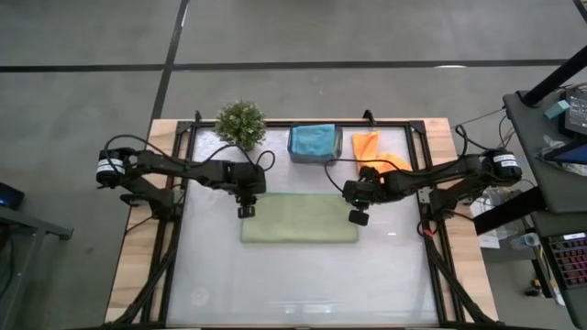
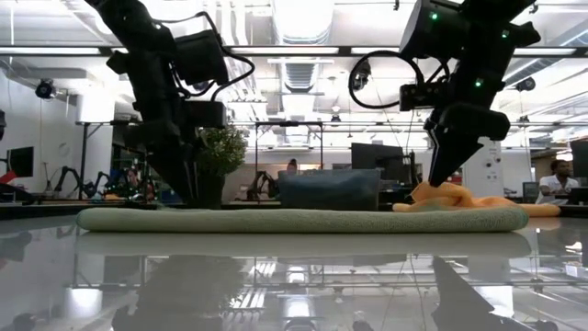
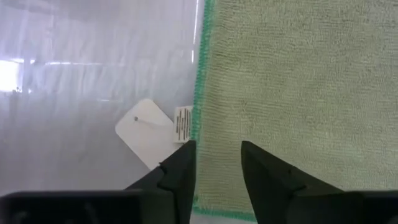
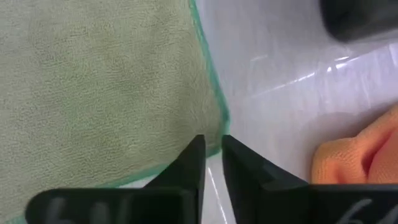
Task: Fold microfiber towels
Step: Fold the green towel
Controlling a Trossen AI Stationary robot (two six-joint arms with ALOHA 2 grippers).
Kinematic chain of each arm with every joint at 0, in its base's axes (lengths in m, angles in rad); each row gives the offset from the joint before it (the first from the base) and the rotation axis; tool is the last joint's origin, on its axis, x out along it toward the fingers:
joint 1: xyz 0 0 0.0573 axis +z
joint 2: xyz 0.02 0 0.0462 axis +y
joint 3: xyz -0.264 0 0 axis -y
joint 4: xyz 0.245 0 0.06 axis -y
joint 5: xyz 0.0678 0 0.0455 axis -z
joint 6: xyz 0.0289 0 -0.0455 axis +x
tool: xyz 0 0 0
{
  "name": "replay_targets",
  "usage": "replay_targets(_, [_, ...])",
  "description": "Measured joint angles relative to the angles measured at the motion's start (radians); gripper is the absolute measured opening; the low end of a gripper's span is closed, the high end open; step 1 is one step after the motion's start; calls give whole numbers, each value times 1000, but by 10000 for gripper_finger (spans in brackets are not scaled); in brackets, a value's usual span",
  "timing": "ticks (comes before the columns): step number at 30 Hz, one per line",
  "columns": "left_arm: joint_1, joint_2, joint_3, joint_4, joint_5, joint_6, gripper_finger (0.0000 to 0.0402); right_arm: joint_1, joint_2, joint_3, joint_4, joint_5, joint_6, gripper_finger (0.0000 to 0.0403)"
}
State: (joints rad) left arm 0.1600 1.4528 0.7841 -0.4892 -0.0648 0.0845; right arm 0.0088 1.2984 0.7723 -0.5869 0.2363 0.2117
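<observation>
A light green microfiber towel (image 1: 299,218) lies folded into a flat, wide rectangle at the middle of the table. My left gripper (image 1: 246,211) stands open over its left end, fingers pointing down on either side of the green hem (image 3: 200,93). My right gripper (image 1: 359,217) hangs just above the towel's right end corner (image 4: 214,124), its fingers a narrow gap apart with nothing between them. A teal towel (image 1: 314,140) sits in a grey bin at the far edge. A crumpled orange towel (image 1: 371,147) lies to the right of the bin. My left gripper is open over the light green towel's left end (image 3: 217,186), fingers coming from above. In the low view its tips (image 2: 188,200) reach down to the towel's top. I cannot tell whether they touch it.
A small potted plant (image 1: 240,124) stands at the far left of the table. A white tag (image 3: 149,132) lies on the table beside the towel's left hem. The glossy table (image 1: 303,284) stretches toward the near edge in front of the towel.
</observation>
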Motion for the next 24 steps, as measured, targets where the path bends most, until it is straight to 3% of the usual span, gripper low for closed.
replay_targets(9, [0, -13, 0, -32, -73, 1, 116, -12, 0, 0, -4, -6, -3, 111])
replay_targets(18, [-11, -24, -13, -39, -69, 1, 116, 4, -22, 0, 4, -34, 42, 99])
replay_targets(24, [-11, -18, -103, 75, -226, 0, 116, 38, -20, -13, 111, -35, 146, 96])
